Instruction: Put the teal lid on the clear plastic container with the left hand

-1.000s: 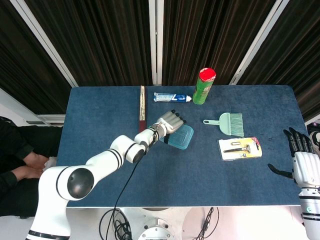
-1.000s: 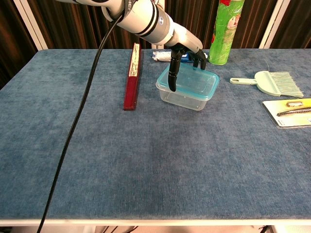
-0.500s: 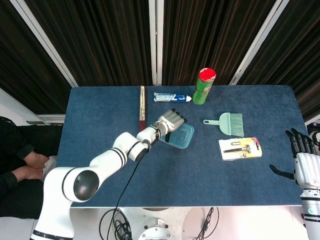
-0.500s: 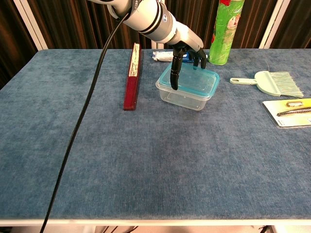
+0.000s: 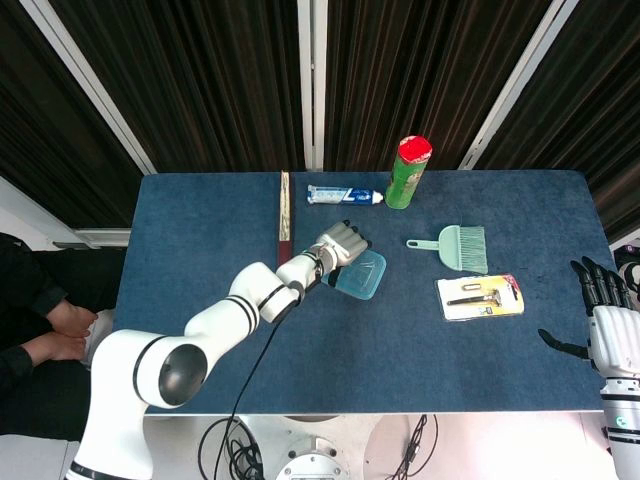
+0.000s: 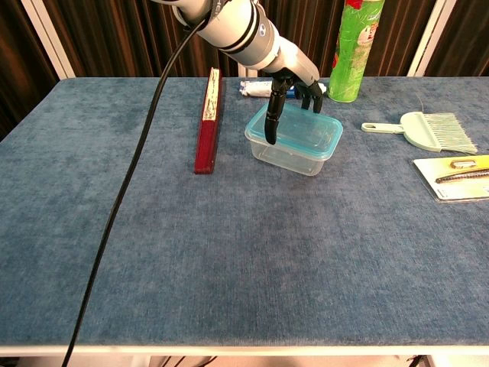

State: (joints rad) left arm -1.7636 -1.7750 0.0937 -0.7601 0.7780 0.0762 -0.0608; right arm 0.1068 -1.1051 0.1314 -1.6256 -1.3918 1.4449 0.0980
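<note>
A teal lid (image 6: 302,134) (image 5: 362,273) lies on top of the clear plastic container (image 6: 290,155). My left hand (image 6: 291,90) (image 5: 338,244) is over the lid's left and far side, with spread fingers pointing down and one fingertip touching the lid near its left edge. It holds nothing. My right hand (image 5: 603,306) hangs at the table's right edge with fingers spread and nothing in it; the chest view does not show it.
A red and tan stick (image 6: 206,118) lies left of the container. Behind it are a toothpaste tube (image 5: 343,195) and a green can (image 6: 354,50). A green dustpan brush (image 6: 425,130) and a carded razor (image 6: 458,176) lie to the right.
The left hand has hardly moved over the lid; the lid sits almost as before on the container. The right hand has stayed still.
</note>
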